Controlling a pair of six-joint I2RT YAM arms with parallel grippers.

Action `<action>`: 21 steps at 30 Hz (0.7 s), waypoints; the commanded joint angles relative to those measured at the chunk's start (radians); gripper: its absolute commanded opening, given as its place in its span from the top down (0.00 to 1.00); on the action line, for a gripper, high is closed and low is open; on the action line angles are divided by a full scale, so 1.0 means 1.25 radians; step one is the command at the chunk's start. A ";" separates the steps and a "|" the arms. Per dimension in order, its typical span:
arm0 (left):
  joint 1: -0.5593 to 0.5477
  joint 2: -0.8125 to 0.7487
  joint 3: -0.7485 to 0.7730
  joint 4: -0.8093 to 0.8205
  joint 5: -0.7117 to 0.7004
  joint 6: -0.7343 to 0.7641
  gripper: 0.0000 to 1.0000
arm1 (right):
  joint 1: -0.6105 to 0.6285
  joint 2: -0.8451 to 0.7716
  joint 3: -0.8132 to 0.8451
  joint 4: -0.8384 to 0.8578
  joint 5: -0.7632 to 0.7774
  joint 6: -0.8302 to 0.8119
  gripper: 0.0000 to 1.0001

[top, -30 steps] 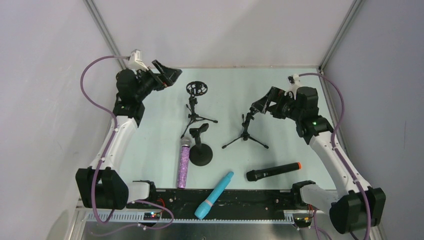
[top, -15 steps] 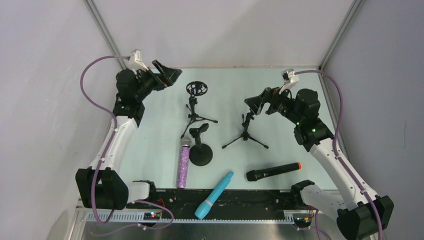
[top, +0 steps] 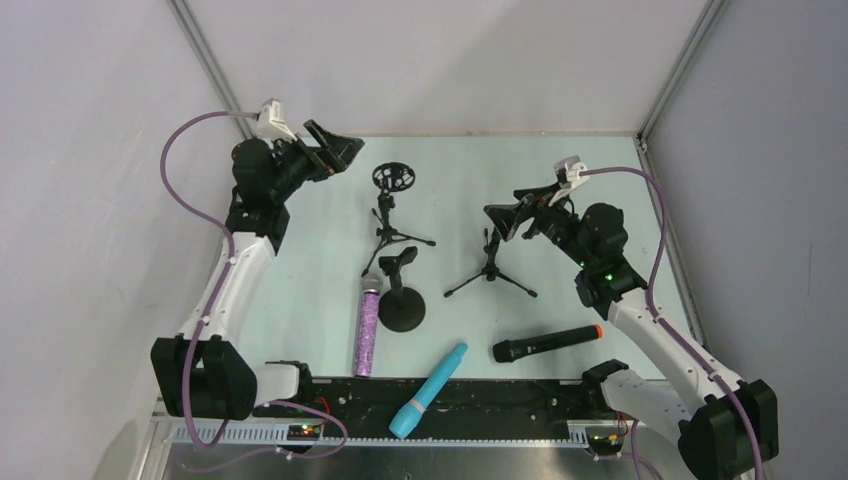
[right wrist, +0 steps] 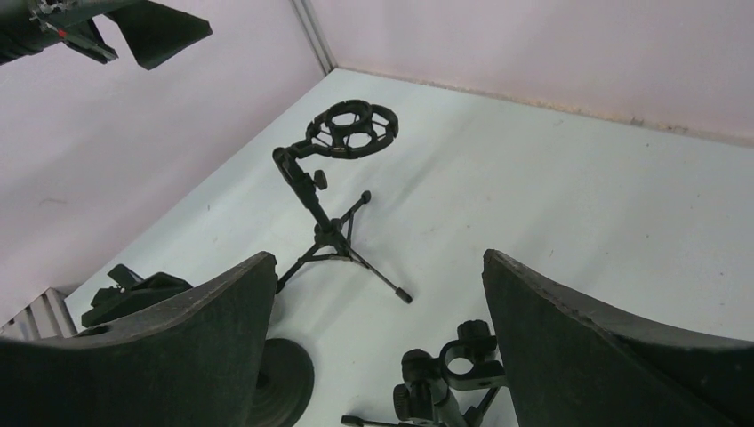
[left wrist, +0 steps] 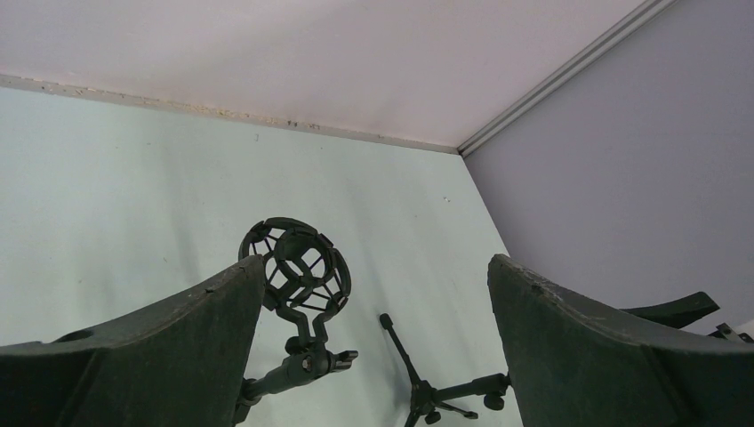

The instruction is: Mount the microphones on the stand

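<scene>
Three microphones lie near the front edge: a purple glitter one, a cyan-blue one and a black one with an orange ring. Three black stands are behind them: a tripod with a cage mount, a round-base stand and a tripod with a clip. My left gripper is open and empty, raised at the back left; the cage mount shows between its fingers. My right gripper is open and empty, just above the clip tripod, whose clip sits below its fingers.
White walls with metal corner posts enclose the pale table. A black rail runs along the front edge between the arm bases. Purple cables loop off both wrists.
My right arm has turned and slightly raised its open gripper over the clip tripod. The left arm, the stands and the microphones have not moved.
</scene>
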 commanded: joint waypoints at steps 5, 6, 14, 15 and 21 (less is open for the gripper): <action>-0.013 -0.040 0.002 0.030 0.005 0.024 0.02 | 0.008 -0.036 0.003 0.025 0.044 -0.010 0.09; -0.015 -0.043 0.002 0.029 0.003 0.026 0.02 | 0.008 -0.041 0.003 0.019 0.047 -0.008 0.09; -0.069 -0.072 0.000 0.025 -0.035 0.077 0.02 | 0.008 -0.101 0.003 -0.077 0.079 0.024 0.08; -0.084 -0.080 0.002 0.021 -0.048 0.095 0.02 | 0.007 -0.106 0.003 -0.087 0.079 0.027 0.08; -0.190 -0.121 0.008 -0.033 -0.146 0.218 0.02 | 0.006 -0.151 0.003 -0.174 0.093 0.046 0.07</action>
